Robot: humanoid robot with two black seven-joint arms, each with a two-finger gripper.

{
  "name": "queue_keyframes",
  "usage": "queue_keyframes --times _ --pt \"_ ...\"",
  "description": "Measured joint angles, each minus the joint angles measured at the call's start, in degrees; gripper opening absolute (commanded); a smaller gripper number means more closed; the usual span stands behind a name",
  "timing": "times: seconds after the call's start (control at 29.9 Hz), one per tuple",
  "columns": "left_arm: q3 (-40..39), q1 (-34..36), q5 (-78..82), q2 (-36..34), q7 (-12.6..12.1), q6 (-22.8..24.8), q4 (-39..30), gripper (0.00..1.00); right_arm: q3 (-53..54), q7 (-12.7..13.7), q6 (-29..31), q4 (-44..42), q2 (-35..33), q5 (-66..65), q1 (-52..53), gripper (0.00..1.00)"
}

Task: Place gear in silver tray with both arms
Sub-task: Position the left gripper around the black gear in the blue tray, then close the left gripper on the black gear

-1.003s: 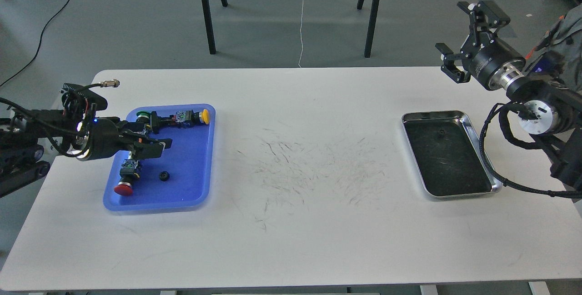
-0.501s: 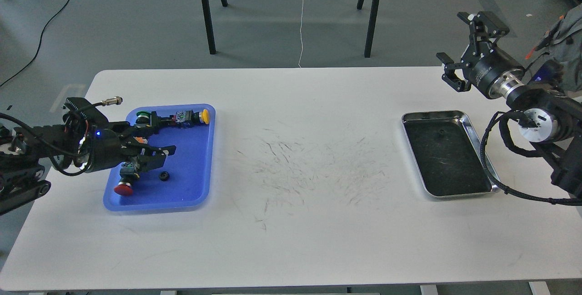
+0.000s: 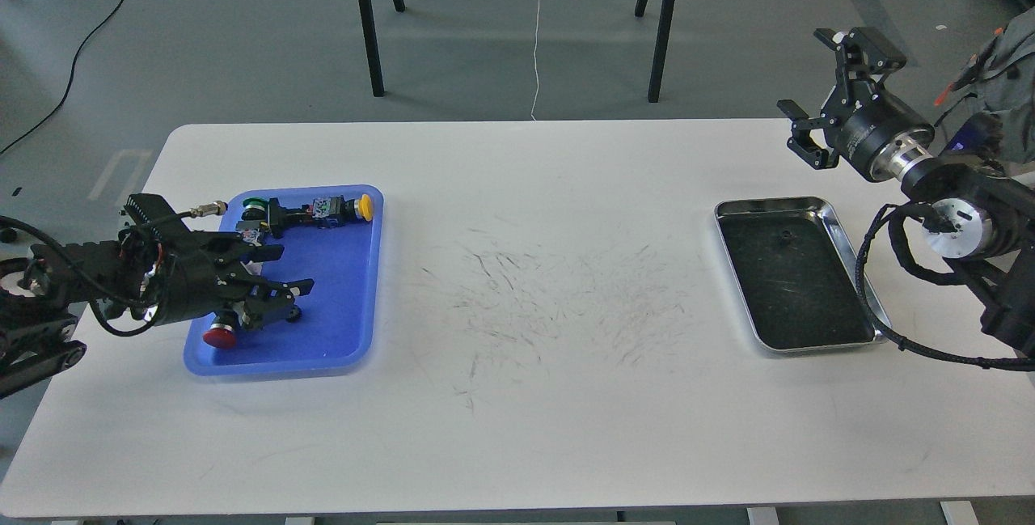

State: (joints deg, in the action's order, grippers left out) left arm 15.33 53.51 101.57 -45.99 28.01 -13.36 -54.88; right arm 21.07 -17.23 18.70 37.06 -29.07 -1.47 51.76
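Left gripper point(image 3: 279, 274) spread wide over blue tray point(image 3: 340, 347), lower finger right at small black gear point(image 3: 293, 313), not closed on it. Red button point(image 3: 219, 337) tucked under the arm at 7 o'clock; yellow button point(image 3: 365, 206) at 2 and green button point(image 3: 255, 205) at 12. Silver tray point(image 3: 859, 266) far off at 3 o'clock on white table point(image 3: 517, 412), tiny dark bit inside. Right gripper point(image 3: 825, 92) spread apart, above the silver tray's far end
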Motion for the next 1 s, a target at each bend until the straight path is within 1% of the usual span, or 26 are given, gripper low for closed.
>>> queue_keyframes --times 0.37,0.6,1.0 --pt "2.2 -0.2 1.3 -0.1 0.0 -0.1 -1.5 0.70 -0.2 0.0 -0.3 0.1 0.1 0.0 -0.1 0.98" --pt "2.2 -0.6 1.3 0.2 0.0 -0.1 -1.6 0.66 -0.3 0.0 -0.6 0.2 0.0 0.0 -0.1 0.98" --pt "2.2 -1.6 1.5 0.6 0.0 -0.1 -0.8 0.63 -0.3 0.0 -0.8 0.3 -0.2 0.0 -0.1 0.98"
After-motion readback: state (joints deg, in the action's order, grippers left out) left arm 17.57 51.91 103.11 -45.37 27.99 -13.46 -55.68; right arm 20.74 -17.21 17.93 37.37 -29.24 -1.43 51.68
